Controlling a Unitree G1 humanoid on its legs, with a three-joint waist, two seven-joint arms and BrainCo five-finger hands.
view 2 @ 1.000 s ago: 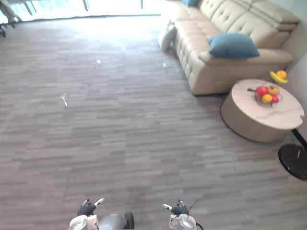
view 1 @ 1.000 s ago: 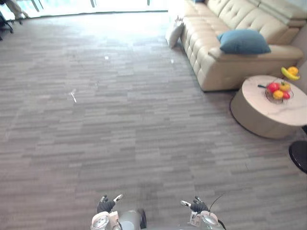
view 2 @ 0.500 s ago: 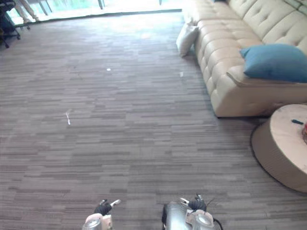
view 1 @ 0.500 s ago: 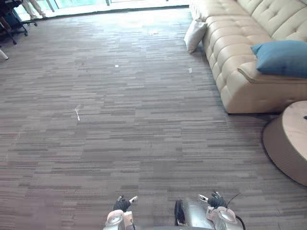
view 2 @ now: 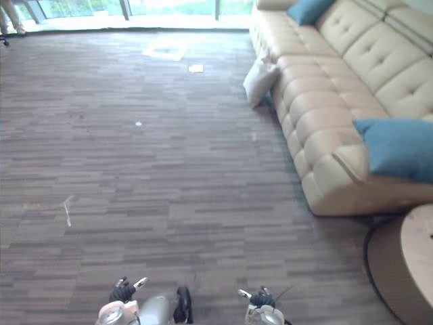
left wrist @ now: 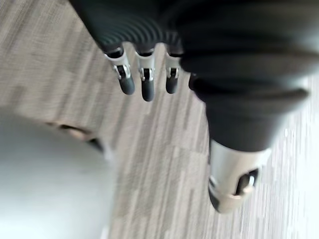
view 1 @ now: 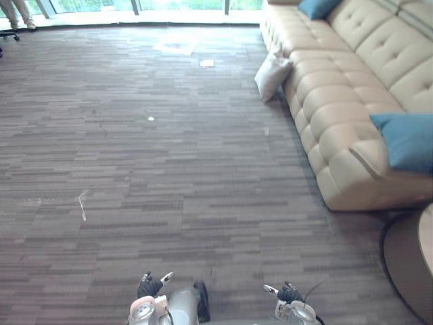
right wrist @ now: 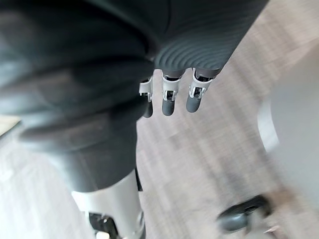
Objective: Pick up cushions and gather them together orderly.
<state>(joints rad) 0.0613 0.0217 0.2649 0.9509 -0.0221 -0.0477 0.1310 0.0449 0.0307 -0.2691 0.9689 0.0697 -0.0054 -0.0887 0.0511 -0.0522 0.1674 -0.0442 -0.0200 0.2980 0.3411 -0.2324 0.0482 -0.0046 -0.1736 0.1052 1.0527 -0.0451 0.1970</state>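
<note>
A white cushion [view 1: 273,76] leans on the floor against the front of the beige sofa [view 1: 338,115]. A blue cushion [view 1: 408,139] rests on the sofa's near end, and another blue cushion [view 1: 316,7] lies at its far end. My left hand [view 1: 150,287] and right hand [view 1: 288,293] hang low at the bottom of the eye views, far from all the cushions. Both hands are open and empty, with fingers [left wrist: 144,82] and fingers [right wrist: 169,97] straight over the grey floor in the wrist views.
A round table [view 2: 406,267] stands at the near right beside the sofa. Small scraps [view 1: 207,63] lie on the carpet. A person's legs [view 1: 17,12] show by the far windows at the upper left.
The camera has moved forward along the sofa: the white cushion shows nearer, the far blue cushion has come into view, the round table has slid to the right edge. Both hands stay low.
</note>
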